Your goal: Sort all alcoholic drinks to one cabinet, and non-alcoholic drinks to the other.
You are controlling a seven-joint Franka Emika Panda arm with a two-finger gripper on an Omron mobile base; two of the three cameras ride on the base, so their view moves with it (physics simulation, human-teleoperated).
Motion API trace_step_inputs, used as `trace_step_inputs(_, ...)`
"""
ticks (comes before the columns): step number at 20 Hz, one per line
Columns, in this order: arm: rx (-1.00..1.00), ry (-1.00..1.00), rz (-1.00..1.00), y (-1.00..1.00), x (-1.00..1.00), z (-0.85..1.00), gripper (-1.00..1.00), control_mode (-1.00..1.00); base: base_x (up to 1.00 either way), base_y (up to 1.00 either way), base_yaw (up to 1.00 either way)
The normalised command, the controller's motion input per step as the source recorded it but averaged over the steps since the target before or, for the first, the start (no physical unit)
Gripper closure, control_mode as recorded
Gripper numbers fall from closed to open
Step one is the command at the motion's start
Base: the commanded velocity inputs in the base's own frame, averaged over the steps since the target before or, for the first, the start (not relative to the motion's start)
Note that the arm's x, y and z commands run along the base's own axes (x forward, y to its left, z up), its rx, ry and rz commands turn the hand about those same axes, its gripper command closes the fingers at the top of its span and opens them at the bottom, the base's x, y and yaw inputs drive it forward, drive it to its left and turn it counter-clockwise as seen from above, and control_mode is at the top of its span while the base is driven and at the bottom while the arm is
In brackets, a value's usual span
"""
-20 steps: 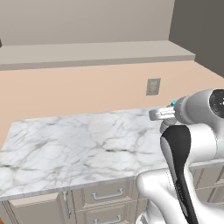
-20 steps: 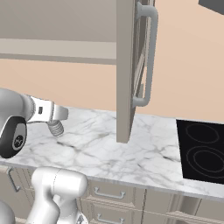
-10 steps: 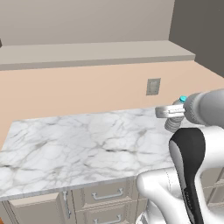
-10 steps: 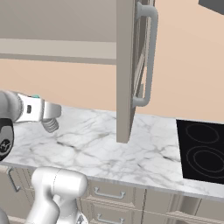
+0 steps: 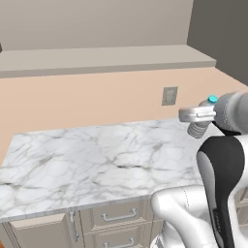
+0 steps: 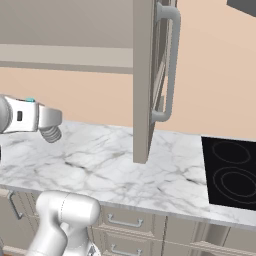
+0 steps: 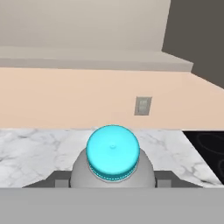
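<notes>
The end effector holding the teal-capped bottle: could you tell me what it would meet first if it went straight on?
Probably the peach backsplash wall, near the outlet plate. The end effector, shut on the teal-capped bottle, points there over the marble counter; depth is unclear.

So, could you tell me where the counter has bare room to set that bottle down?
The marble counter lies bare from its left end across to the gripper, which holds the teal-capped bottle. In the right base view, bare marble runs on to the stovetop. The tight spot is under the open cabinet door, which hangs low over the counter.
</notes>
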Motion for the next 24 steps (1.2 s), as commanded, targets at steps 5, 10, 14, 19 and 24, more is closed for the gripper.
trace_step_inputs(5,0.0,-0.06,0.0,0.0,-0.06,0.34,1.0,-1.0,0.0,0.0,0.0)
trace_step_inputs(10,0.0,-0.06,0.0,0.0,0.0,0.33,1.0,-1.0,0.0,0.0,0.0)
trace_step_inputs(14,0.0,-0.05,0.0,0.0,0.0,0.33,1.0,-1.0,0.0,0.0,0.0)
trace_step_inputs(19,0.0,-0.04,0.0,0.0,0.0,0.3,1.0,-1.0,0.0,0.0,0.0)
trace_step_inputs(24,0.0,-0.04,0.0,0.0,0.04,0.23,1.0,-1.0,0.0,0.0,0.0)
